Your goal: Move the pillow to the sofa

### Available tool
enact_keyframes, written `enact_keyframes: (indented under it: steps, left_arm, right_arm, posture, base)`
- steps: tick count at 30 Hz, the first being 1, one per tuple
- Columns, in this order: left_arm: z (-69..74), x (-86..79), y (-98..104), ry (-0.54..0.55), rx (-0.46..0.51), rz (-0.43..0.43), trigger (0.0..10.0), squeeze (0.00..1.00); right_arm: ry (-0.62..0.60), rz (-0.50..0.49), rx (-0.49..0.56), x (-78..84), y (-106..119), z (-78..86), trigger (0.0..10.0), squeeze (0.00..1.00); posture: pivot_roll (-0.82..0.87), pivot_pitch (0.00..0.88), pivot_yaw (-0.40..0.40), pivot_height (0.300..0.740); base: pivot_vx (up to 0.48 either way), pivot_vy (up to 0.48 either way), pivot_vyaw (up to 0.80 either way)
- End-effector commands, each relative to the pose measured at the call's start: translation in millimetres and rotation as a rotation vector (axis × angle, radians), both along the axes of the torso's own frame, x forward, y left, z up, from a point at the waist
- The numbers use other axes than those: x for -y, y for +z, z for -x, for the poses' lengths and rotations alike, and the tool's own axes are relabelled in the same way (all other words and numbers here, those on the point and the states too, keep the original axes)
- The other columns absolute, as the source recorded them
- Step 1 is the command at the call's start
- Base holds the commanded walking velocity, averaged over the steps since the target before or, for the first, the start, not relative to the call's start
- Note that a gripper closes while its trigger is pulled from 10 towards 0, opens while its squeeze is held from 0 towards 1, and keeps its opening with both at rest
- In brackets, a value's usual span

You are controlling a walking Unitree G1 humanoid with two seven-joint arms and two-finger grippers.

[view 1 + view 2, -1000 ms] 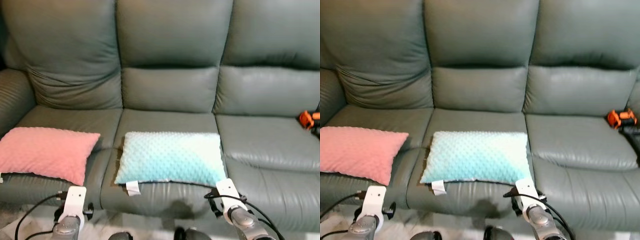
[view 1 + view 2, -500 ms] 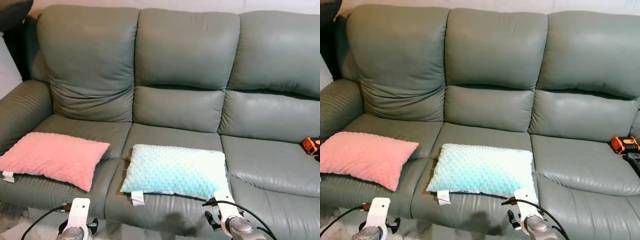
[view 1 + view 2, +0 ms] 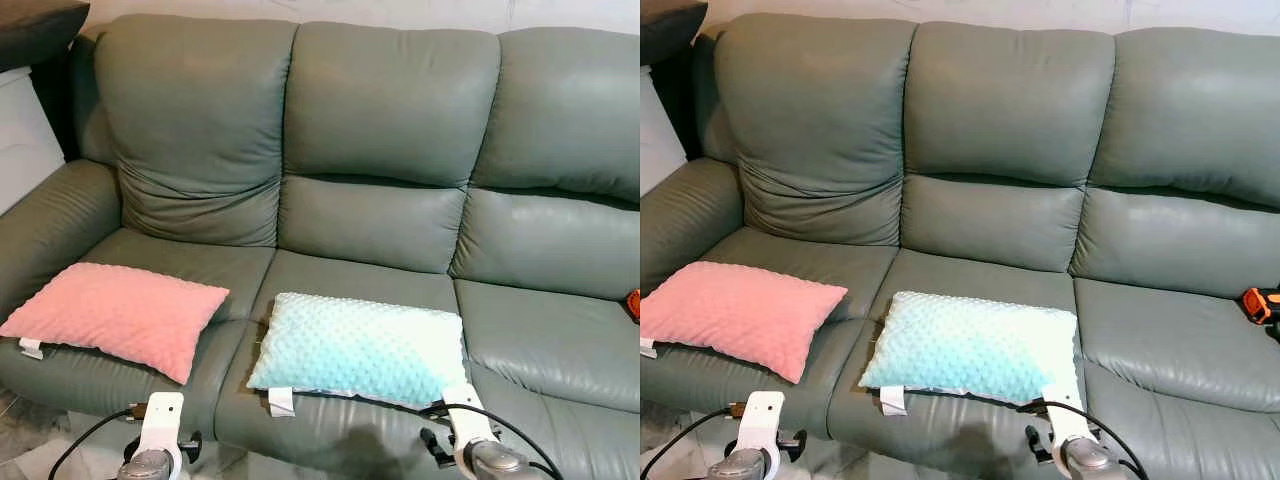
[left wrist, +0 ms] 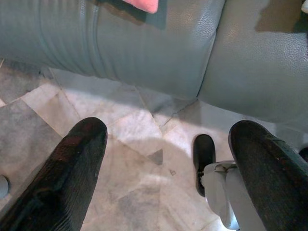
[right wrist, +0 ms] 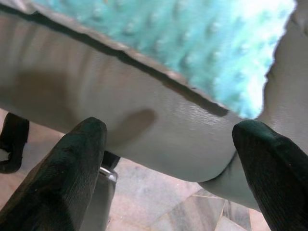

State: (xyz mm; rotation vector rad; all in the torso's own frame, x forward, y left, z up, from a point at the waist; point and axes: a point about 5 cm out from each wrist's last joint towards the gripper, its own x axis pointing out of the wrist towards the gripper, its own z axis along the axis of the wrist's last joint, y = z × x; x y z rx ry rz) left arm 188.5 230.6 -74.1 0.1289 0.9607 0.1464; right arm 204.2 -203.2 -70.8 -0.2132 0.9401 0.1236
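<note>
Left eye view: lying flat on the middle seat of the grey-green sofa [image 3: 390,110], near the front edge, the light blue dotted pillow [image 3: 360,348], with a white tag [image 3: 281,402] hanging over the seat front. Lying on the left seat, apart from it, a pink pillow [image 3: 118,316], also with a small white tag at its left corner. Showing at the bottom edge, the wrists of both silver arms with black cables, low in front of the sofa. Peeking in at the right edge, a small orange thing [image 3: 634,303], too cut off to tell what it is.

Right eye view: showing the same scene, with the orange and black object [image 3: 1262,304] resting on the right seat.

Left wrist view: pointing down at the pale marble floor [image 4: 130,163] in front of the sofa base, the left gripper [image 4: 175,173], its two black fingers [image 4: 67,173] standing wide apart and holding nothing. Showing at the top, a pink corner of the pillow.

Right wrist view: facing the front of the middle seat just below the blue pillow [image 5: 202,43], the right gripper [image 5: 175,168], its fingers [image 5: 62,168] spread wide, gripping nothing and not touching the pillow.
</note>
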Motion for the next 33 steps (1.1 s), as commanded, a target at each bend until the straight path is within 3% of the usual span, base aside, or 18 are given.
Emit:
enact_keyframes:
  steps: [1,12,16,33]
  left_arm:
    - [2.2,-2.5,-1,0.011,-0.016,-0.009,10.0,0.00]
    - [5.5,-2.6,-3,0.022,-0.031,0.001,10.0,0.00]
    - [6.2,-2.1,-3,0.028,-0.035,0.007,10.0,0.00]
    - [7.8,-5.2,-3,0.028,-0.046,-0.001,10.0,0.00]
  right_arm:
    - [0.012,0.009,-0.021,-5.9,-3,3.0,10.0,0.00]
    - [0.089,0.019,-0.029,-38.1,-4,-2.8,10.0,0.00]
    - [0.077,0.029,-0.035,-24.7,-4,-0.3,10.0,0.00]
    - [0.087,0.037,-0.038,-24.2,-4,-0.6,10.0,0.00]
  posture:
    - [0.05,0.000,0.004,0.740]
    - [0.05,0.000,0.005,0.740]
    - [0.05,0.000,0.005,0.740]
    - [0.04,0.000,0.012,0.740]
  base:
    - [0.000,0.000,0.00]
    - [0.000,0.000,0.00]
    - [0.000,0.000,0.00]
    - [-0.103,0.000,0.00]
